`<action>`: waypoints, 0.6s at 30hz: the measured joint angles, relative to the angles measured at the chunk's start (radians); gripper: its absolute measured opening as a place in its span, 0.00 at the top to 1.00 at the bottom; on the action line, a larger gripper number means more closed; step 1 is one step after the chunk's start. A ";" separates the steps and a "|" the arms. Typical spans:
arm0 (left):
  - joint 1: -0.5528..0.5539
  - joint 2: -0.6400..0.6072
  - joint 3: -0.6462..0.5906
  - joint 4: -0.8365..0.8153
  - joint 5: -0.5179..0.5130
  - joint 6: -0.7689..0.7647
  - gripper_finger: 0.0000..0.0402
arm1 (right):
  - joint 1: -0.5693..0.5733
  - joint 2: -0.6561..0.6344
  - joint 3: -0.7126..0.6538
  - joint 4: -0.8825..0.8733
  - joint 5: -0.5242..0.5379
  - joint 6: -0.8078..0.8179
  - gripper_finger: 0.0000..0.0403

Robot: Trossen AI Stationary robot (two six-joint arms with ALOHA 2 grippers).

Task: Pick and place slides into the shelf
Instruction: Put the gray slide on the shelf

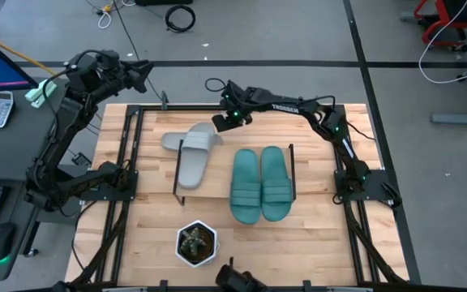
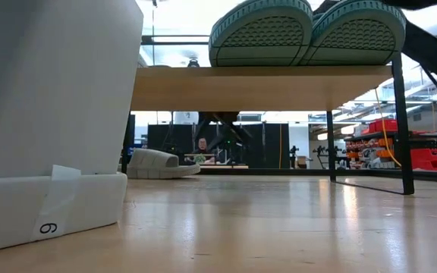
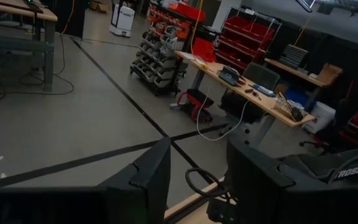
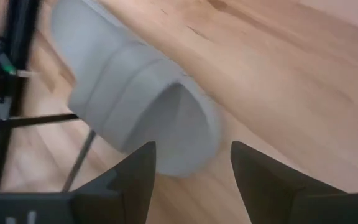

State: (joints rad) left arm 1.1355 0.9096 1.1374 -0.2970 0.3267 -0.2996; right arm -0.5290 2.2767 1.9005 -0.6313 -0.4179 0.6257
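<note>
A pale grey rubber slide sandal [image 4: 135, 93] with a wide ribbed strap lies just beyond the right gripper [image 4: 191, 171], whose fingers are spread empty; its far end is cropped

Grey slide [image 2: 158, 164] part-hidden, low view

Your shelf [image 1: 217, 188] has bare board between the grey slide [image 1: 193, 166] and the teal pair [image 1: 259, 185]. At six o'clock a black mount [image 1: 196, 243] blocks the table's near edge.

Grey floor [image 3: 73, 118], red storage racks [image 3: 241, 31]
</note>
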 joint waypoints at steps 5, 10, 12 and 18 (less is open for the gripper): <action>0.000 0.000 0.000 -0.018 0.000 0.000 0.60 | 0.012 0.007 0.001 0.004 0.003 0.024 0.47; 0.000 0.000 0.000 -0.018 0.000 -0.001 0.60 | 0.015 0.008 0.001 -0.005 0.005 0.027 0.47; 0.000 0.000 0.000 -0.017 0.000 -0.001 0.60 | 0.015 0.008 0.001 -0.028 0.006 0.028 0.47; 0.000 0.000 0.000 -0.018 0.000 -0.001 0.60 | 0.015 0.008 0.001 -0.046 0.007 0.028 0.47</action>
State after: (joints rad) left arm 1.1355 0.9096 1.1374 -0.3152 0.3267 -0.3004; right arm -0.5137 2.2852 1.9011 -0.6769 -0.4110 0.6533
